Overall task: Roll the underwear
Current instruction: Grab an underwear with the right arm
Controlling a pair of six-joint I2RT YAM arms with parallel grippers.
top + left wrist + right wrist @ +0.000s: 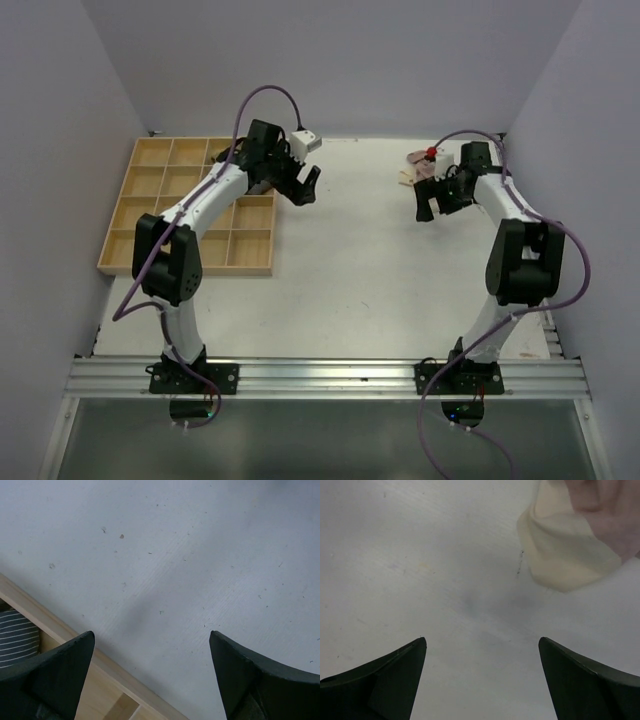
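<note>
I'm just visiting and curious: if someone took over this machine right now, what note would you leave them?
Left gripper: open, empty, above the table beside the wooden tray.
Right gripper: open, empty, near the underwear, not touching.
Underwear: cream and pinkish pieces, loose at the table's far right.
Done: a striped cloth sits in a tray compartment.
Left: grasping and rolling the loose pieces.

You have a white desk (350, 270) carrying a wooden divided tray (187, 270) at its far left; the pale underwear (410, 168) lies bunched at the far right, well apart from it.
</note>
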